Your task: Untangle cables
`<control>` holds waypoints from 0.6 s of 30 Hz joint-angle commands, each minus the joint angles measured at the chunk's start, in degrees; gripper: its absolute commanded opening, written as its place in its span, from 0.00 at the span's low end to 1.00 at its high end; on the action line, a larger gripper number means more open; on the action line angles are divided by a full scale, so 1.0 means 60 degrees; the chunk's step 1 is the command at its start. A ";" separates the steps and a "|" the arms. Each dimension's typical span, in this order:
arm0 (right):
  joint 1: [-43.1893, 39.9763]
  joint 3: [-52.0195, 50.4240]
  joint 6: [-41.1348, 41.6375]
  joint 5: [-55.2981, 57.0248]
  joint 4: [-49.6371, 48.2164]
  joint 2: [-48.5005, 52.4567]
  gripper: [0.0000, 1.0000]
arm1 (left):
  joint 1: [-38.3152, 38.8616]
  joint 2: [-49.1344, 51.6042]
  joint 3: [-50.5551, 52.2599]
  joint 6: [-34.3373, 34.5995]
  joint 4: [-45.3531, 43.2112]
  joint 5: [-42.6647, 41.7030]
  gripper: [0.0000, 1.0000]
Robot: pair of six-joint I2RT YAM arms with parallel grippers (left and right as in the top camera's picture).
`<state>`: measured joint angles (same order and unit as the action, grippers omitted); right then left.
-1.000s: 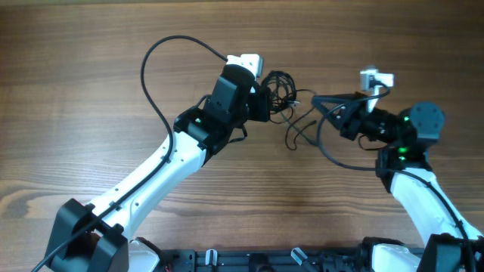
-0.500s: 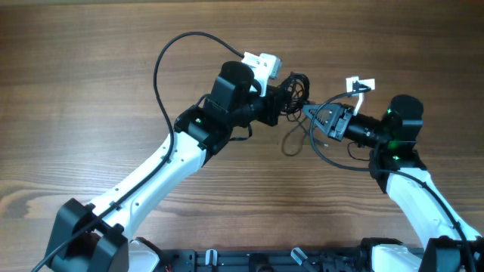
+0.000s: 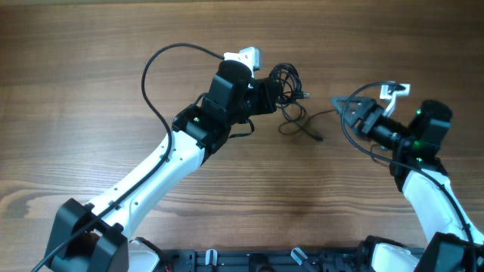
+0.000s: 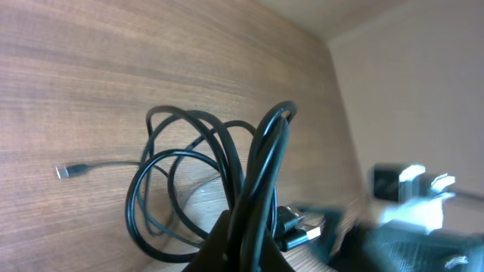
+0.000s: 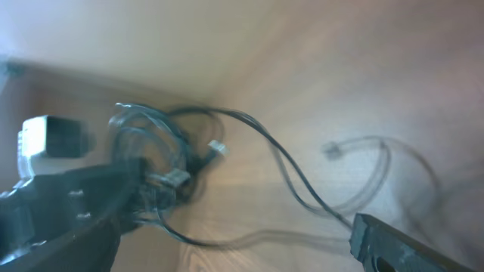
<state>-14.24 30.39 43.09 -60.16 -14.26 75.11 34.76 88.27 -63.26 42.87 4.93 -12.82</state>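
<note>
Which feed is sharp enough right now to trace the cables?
Overhead: sharp and evenly lit, cables easy to trace. Left wrist: near loops fairly crisp, right edge of the frame smeared. Right wrist: motion-blurred throughout, strands ghosted, washed-out glare along the top; don't rely on it.

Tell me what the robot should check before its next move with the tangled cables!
1. Grip: the left gripper is shut on the cable bundle: ok.
2. Ready hand: the right gripper is open: ok.
3. Free hand: the right gripper is clear of the loose strand: cannot tell; the strand runs close to one finger.
4. Slack: the loose strand hangs from the held bundle: ok.
5. Knot: the cable bundle is untangled: not ok; its loops are wound together.
</note>
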 commanded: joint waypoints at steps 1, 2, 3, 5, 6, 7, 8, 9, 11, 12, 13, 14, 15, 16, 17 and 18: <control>0.0364 -0.0015 -0.0324 0.1089 0.1158 -0.0073 1.00 | -0.0036 -0.0084 -0.0084 0.3843 -0.0004 0.0827 0.04; 0.0521 -0.0015 -0.0270 0.0987 0.1399 -0.0073 1.00 | -0.0036 -0.0084 -0.0084 0.4481 -0.0004 0.0849 0.04; 0.0670 -0.0015 -0.0102 0.1045 0.1523 -0.0073 0.99 | -0.0036 -0.0084 -0.0084 0.5082 -0.0004 0.0878 0.04; 0.0903 -0.0015 0.0776 0.1158 0.1504 -0.0073 1.00 | -0.0036 -0.0084 -0.0084 0.6328 -0.0004 0.0933 0.04; 0.0896 -0.0015 0.1093 0.0903 0.1260 -0.0073 1.00 | -0.0036 -0.0084 -0.0084 0.6972 -0.0004 0.1078 0.04; 0.0878 -0.0015 0.1096 0.0302 0.0831 -0.0076 1.00 | -0.0036 -0.0084 -0.0084 0.7686 0.0000 0.1235 0.04; 0.0871 -0.0015 0.1155 -0.0117 0.0484 -0.0080 1.00 | -0.0036 -0.0084 -0.0084 0.8233 0.0004 0.1260 0.04; 0.0860 -0.0015 0.1581 -0.0685 0.0259 -0.0138 1.00 | -0.0036 -0.0084 -0.0084 0.8903 -0.0004 0.1264 0.04; 0.0805 -0.0015 0.2426 -0.1111 0.0259 -0.0342 1.00 | -0.0036 -0.0084 -0.0084 0.9256 0.0000 0.1268 0.04; 0.0809 -0.0015 0.3173 -0.1286 0.0244 -0.0441 1.00 | -0.0036 -0.0084 -0.0084 0.9253 0.0000 0.1268 0.04; 0.0852 -0.0015 0.4036 -0.1596 0.0240 -0.0503 1.00 | -0.0036 -0.0084 -0.0084 0.9253 0.0000 0.1268 0.04; 0.0994 -0.0015 0.4787 -0.1920 0.0248 -0.0503 1.00 | -0.0036 -0.0084 -0.0084 0.9256 -0.0004 0.1268 0.04; 0.1341 -0.0015 0.5235 -0.1996 0.0324 -0.0495 1.00 | -0.0036 -0.0084 -0.0084 0.9253 0.0000 0.1268 0.04; 0.1974 -0.0015 0.5584 -0.1581 0.0324 -0.0488 1.00 | -0.0036 -0.0084 -0.0084 0.9253 0.0000 0.1264 0.04; 0.2324 -0.0015 0.5737 -0.1096 0.0361 -0.0481 1.00 | -0.0033 -0.0084 -0.0084 0.9253 0.0000 0.1264 0.04; 0.2809 -0.0015 0.6193 -0.0193 0.0452 -0.0441 1.00 | -0.0025 -0.0084 -0.0084 0.9256 0.0000 0.1260 0.04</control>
<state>-3.55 30.15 71.20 -67.92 -12.27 72.93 34.76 88.27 -63.26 97.21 5.13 -5.82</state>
